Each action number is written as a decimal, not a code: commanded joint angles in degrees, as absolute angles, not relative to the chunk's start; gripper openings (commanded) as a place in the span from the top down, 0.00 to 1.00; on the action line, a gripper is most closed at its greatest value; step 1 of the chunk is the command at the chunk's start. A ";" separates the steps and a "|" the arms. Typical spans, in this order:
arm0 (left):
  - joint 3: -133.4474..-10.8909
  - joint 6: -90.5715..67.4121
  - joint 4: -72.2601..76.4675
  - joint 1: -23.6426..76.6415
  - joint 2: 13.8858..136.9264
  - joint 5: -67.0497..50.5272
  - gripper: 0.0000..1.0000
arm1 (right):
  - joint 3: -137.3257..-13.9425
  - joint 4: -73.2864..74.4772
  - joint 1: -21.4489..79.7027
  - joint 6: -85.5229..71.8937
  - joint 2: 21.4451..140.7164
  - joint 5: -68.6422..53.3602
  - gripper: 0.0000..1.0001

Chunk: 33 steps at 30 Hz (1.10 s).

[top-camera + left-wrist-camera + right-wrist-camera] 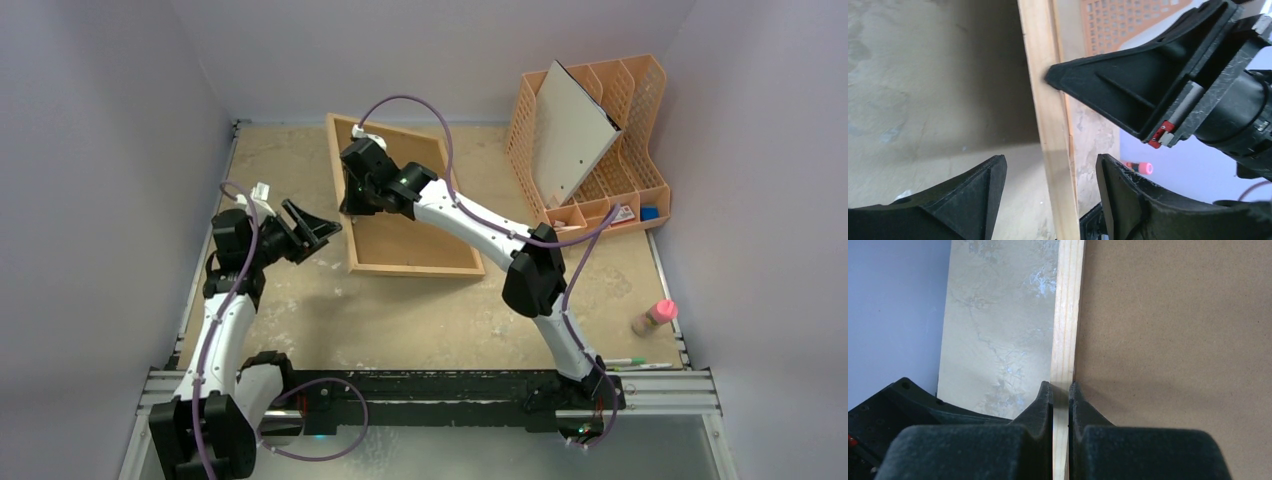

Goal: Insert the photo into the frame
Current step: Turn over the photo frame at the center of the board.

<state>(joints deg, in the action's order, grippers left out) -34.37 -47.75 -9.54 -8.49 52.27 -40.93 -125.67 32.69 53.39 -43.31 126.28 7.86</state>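
Observation:
The frame [415, 268] of thin light wood is held up over the back middle of the table, with a brown hardboard panel [400, 242] inside it. My right gripper [350, 203] is shut on the frame's left rail [1068, 315], one finger on each side of the wood, brown panel [1173, 340] to its right. My left gripper [322, 233] is open just left of the frame's near-left corner. In the left wrist view the rail [1045, 125] stands between its spread fingers [1050, 167], touching neither. The photo is not in view.
An orange lattice organizer [625, 110] stands at the back right with a white-grey board [572, 130] leaning in it. A pink-capped bottle [655, 317] and pens [630, 362] lie near the right front edge. Walls close in on both sides.

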 commanded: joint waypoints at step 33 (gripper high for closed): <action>-60.76 -36.57 -25.54 2.55 69.77 -30.10 1.00 | -121.56 29.64 41.64 -43.49 110.14 4.60 0.23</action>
